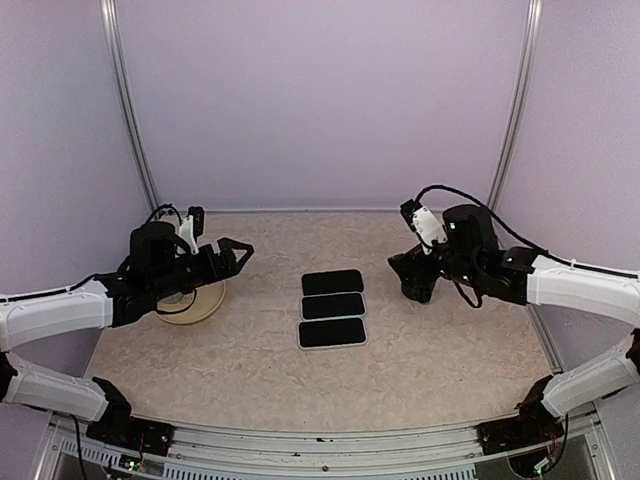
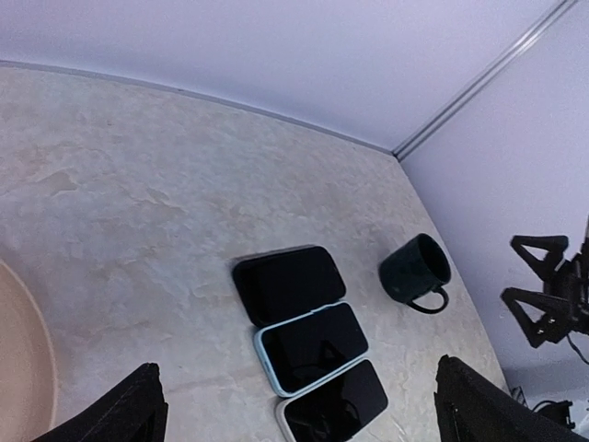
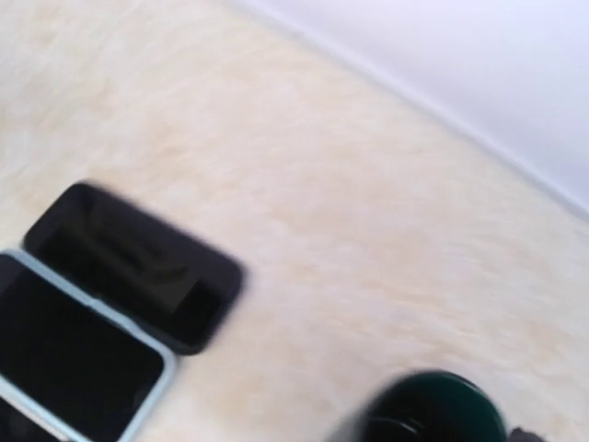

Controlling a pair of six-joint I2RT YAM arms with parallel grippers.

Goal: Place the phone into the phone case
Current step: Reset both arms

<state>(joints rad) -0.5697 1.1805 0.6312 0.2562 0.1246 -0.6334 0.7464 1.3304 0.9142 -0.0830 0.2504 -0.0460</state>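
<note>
Spreading beneath everything, the marbled beige tabletop [image 1: 440, 350] filled the floor of a pale lilac booth. The left arm [image 1: 60, 315] and the right arm [image 1: 580, 285], white with black wrists, reached in from the two sides and were raised above the surface.

A round beige plate [image 1: 208, 302] sat on the left side, partly hidden under the left arm's wrist.

Three flat dark slabs lay face up in a tight column at the middle of the tabletop, long sides touching or nearly so. The farthest was the black phone case [image 1: 332, 282], matte and hollow-looking. Just beside it lay the phone with the pale-blue edge [image 1: 333, 305], its screen glossy. The nearest was the phone with the white edge [image 1: 332, 333]. Neither phone was inside the black case.

A dark green mug [image 2: 414, 267] stood upright to the right of the column, near the case but apart from it, with its handle out to the side.

The left tool [image 1: 242, 258] hung over bare tabletop between the plate and the column, its fingers spread wide with nothing between them. The right tool [image 2: 520, 272] hung close by the mug. From the left wrist its fingers showed well apart and empty, and the right wrist's own picture was blurred.
</note>
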